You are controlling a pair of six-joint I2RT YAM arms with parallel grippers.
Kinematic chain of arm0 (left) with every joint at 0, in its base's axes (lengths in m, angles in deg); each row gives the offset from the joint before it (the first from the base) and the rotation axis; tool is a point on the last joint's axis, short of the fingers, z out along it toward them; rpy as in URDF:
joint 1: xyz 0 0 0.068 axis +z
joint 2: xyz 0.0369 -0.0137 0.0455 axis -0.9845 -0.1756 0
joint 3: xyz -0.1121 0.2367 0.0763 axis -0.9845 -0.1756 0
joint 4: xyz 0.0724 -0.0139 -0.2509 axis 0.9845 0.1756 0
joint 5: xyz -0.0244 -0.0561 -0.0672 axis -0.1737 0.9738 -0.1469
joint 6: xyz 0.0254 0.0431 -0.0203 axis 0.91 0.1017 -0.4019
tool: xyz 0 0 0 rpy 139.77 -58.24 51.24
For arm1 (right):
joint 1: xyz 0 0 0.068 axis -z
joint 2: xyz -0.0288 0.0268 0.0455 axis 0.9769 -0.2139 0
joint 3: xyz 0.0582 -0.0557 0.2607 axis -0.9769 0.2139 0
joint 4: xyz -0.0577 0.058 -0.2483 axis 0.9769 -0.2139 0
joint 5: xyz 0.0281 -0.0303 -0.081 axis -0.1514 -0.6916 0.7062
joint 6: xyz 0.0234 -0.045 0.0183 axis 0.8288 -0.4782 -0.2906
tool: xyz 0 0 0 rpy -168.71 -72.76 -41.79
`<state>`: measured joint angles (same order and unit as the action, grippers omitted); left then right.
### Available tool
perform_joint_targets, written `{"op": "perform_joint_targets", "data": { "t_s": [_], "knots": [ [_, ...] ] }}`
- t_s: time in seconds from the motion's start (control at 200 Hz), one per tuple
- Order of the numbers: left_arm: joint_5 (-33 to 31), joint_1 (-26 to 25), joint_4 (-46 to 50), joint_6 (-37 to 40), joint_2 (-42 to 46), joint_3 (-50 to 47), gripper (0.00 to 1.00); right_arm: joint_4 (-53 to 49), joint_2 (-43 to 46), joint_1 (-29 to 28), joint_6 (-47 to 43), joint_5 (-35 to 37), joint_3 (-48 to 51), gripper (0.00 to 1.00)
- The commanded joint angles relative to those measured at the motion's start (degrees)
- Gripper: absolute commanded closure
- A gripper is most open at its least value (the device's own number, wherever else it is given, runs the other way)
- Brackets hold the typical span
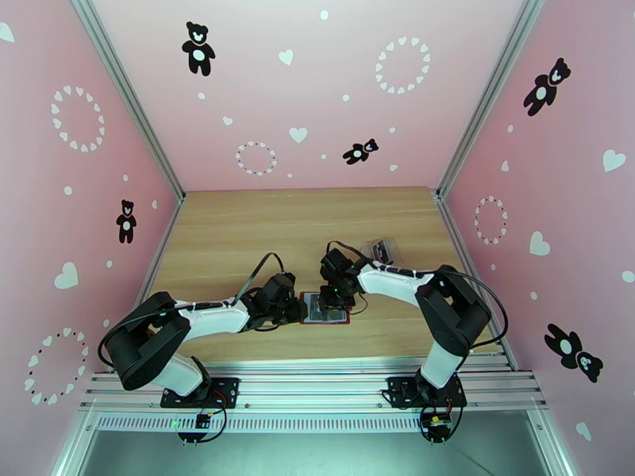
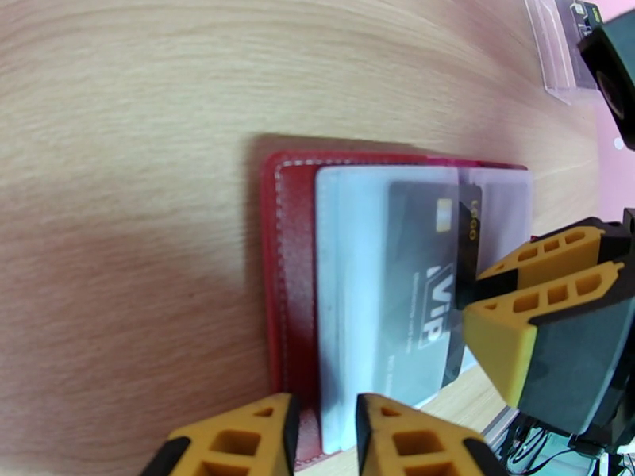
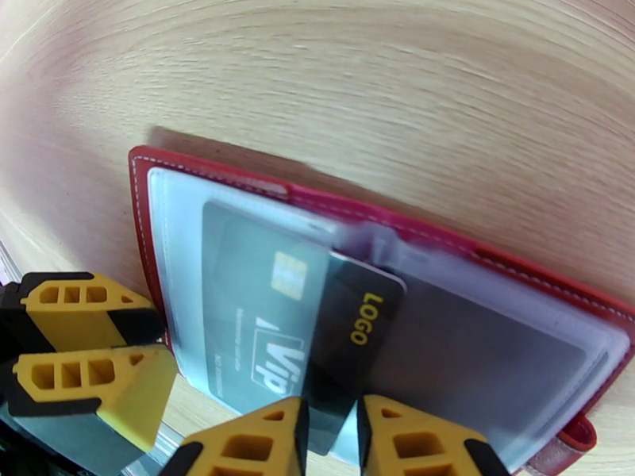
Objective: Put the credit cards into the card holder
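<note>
- Not done yet, as I judge it: the VIP card [image 3: 246,311] is only part-way under a clear pocket of the open red card holder [image 3: 476,247]. The holder lies on the wooden table [image 1: 238,224], toward 6 o'clock in the top view.
- Remaining: the card's black LOGO part [image 3: 361,319] is still uncovered (at 3 o'clock of the part under the sleeve). The right gripper [image 3: 328,414] pinches its near end, jaws narrow.
- The left gripper [image 2: 325,410], at 9 o'clock of the holder, has narrow jaws clamped on the holder's edge.
- Count: one card part-way in, one card holder, two grippers, and one clear plastic pouch [image 1: 383,251] at 1 o'clock, apart.
</note>
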<state>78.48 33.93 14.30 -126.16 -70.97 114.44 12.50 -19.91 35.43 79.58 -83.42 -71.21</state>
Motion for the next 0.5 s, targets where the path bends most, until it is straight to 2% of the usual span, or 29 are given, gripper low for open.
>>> {"op": "perform_joint_targets", "data": {
  "t_s": [0.0, 0.345, 0.415, 0.495],
  "knots": [
    [-0.54, -0.89, 2.33, 0.04, -1.66, 0.47, 0.73, 0.66, -2.37, -0.85, 0.96, 0.13, -1.32, 0.75],
    [-0.61, -0.92, 2.42, 0.02, -1.27, 0.35, 0.73, 3.84, -2.32, -1.99, 2.14, -4.93, -1.86, 0.76],
    [-0.77, -0.98, 2.95, 0.00, -0.59, 0.34, 0.73, 2.41, -0.61, -1.99, 1.49, -2.96, -2.02, 0.75],
    [-1.49, -0.98, 3.87, 0.00, 1.14, 0.09, 0.72, -1.39, 2.10, -1.99, -0.17, 1.26, -3.17, 0.67]
  ]
}}
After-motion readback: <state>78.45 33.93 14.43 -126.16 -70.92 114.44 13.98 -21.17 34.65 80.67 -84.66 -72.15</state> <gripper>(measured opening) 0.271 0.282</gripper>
